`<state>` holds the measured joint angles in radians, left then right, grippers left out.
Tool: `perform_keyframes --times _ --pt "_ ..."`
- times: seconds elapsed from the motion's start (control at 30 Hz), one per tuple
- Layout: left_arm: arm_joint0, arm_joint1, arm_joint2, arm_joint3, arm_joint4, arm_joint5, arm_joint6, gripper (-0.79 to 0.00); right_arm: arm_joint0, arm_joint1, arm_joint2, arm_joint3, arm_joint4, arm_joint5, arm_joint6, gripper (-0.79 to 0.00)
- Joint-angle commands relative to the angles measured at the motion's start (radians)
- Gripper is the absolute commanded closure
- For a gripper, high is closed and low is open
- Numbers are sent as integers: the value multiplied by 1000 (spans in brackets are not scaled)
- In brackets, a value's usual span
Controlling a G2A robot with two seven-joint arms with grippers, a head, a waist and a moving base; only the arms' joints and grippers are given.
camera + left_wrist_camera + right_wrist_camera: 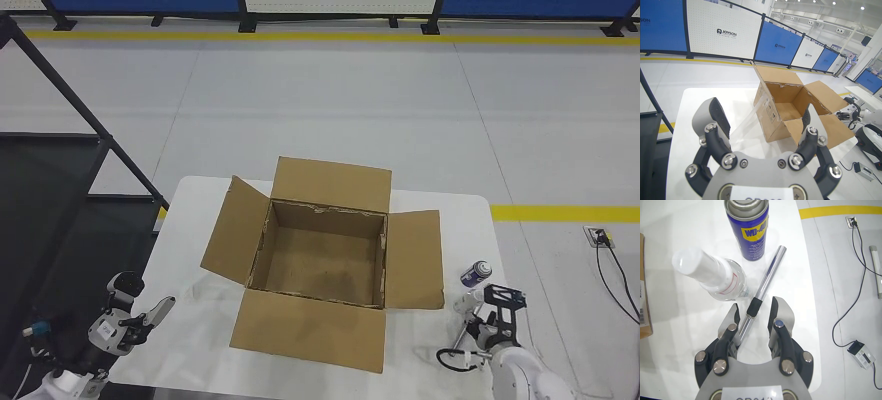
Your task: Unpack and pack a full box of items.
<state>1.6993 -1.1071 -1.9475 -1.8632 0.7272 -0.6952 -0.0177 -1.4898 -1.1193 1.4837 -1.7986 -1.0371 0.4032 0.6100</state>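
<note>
One chrome rod (767, 278) under right gripper (755, 303)

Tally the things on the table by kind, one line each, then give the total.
Cardboard box: 1
Blue spray can: 1
Clear bottle with a white cap: 1
Metal rod: 1
Total: 4

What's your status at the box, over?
Left gripper open, empty, short of the box. Right gripper open over metal rod. Box open, empty. Spray can, clear bottle standing close beside rod.
</note>
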Motion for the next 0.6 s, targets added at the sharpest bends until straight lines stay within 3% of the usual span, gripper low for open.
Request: perform_keyframes --times 0.0,0.2,0.57 --pt "0 0 0 0 0 0 0 -785 -6 -1 10 -1 22 -22 -22 -372" --pt "0 0 0 0 0 0 0 -785 -16 -6 34 8 92 -87 -94 -366" --pt "0 0 0 0 0 0 0 -785 35 -13 10 45 103 -150 -104 -379"
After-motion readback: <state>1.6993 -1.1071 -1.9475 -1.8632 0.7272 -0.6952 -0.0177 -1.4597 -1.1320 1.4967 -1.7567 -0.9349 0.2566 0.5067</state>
